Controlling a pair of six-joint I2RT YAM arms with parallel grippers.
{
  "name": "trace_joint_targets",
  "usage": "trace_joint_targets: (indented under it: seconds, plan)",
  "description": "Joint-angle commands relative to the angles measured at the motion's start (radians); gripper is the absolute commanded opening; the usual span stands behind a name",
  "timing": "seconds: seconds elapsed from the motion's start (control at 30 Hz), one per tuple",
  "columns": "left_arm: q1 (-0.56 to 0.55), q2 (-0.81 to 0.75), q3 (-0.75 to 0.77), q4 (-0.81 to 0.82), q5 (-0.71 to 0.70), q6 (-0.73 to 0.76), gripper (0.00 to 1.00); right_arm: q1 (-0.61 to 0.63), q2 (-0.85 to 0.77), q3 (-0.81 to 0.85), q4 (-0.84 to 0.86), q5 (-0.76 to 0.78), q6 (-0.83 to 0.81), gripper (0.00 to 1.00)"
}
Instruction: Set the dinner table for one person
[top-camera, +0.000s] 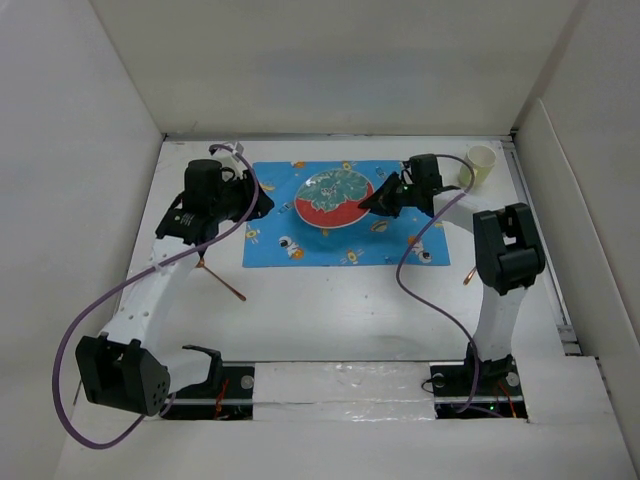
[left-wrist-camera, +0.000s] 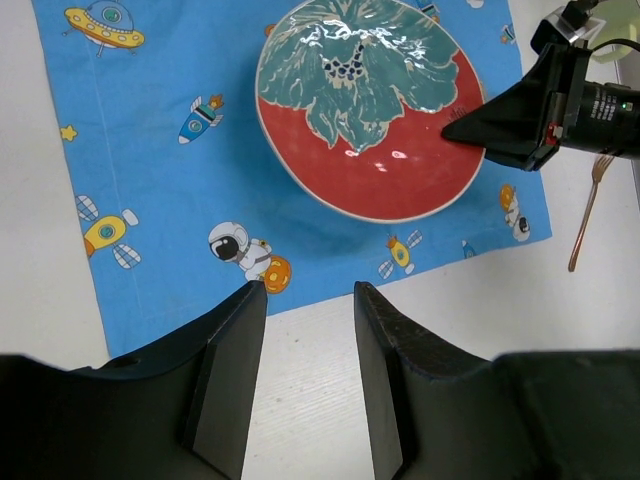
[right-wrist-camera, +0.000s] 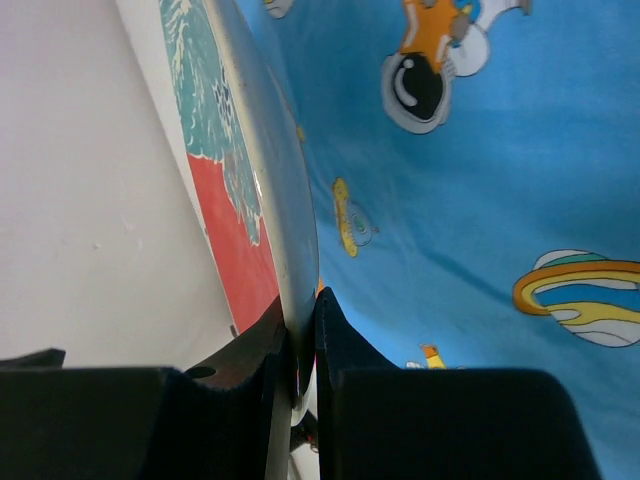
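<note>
My right fingers (right-wrist-camera: 335, 345) are closed on the right rim of the red plate (top-camera: 335, 198) with the teal flower, one finger above the rim and one below. Pinching the thin lip is the only way I can hold a flat dish without reaching under it. The plate sits over the far middle of the blue space-print placemat (top-camera: 330, 245), which is spread on the far half of the white desk (top-camera: 330, 310). I cannot tell whether the plate's base rests fully on the cloth or is a little lifted.

My left fingers (left-wrist-camera: 235, 350) are parted and hold nothing. They hover over the near-left edge of the placemat, just beside the cloth. From there I judge they could pin the mat so that it does not slide while the plate is adjusted.

A copper fork (left-wrist-camera: 588, 215) lies on the bare desk to the right of the mat. Another slim copper utensil (top-camera: 222, 280) lies to the left; what kind it is I cannot make out. A pale cup (top-camera: 481, 165) stands at the far right corner, off the mat. The plate looks nearly placed, so I judge that the cutlery and cup are what remain.
</note>
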Motion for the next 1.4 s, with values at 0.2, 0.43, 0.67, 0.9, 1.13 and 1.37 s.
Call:
trace_joint_targets:
  seconds: [0.2, 0.43, 0.67, 0.9, 1.13, 1.37]
  plan:
    - [0.001, -0.047, -0.046, 0.048, 0.02, 0.004, 0.38, 0.019, 0.001, 0.001, 0.21, -0.03, 0.084, 0.0]
    - [0.001, -0.05, -0.066, 0.054, 0.019, 0.0, 0.38, 0.028, 0.018, -0.029, 0.091, 0.026, -0.005, 0.17]
    - [0.001, -0.044, -0.061, 0.057, 0.023, -0.005, 0.37, 0.028, 0.008, -0.058, -0.024, 0.078, -0.079, 0.46]
    - [0.001, -0.026, -0.037, 0.063, 0.04, -0.002, 0.38, 0.017, -0.067, 0.035, -0.272, 0.202, -0.27, 0.63]
    - [0.001, -0.02, 0.009, 0.069, 0.086, 0.012, 0.12, -0.044, -0.118, 0.093, -0.413, 0.296, -0.389, 0.61]
    - [0.001, -0.015, 0.012, 0.069, 0.118, 0.043, 0.0, -0.177, -0.19, 0.157, -0.445, 0.386, -0.433, 0.0]
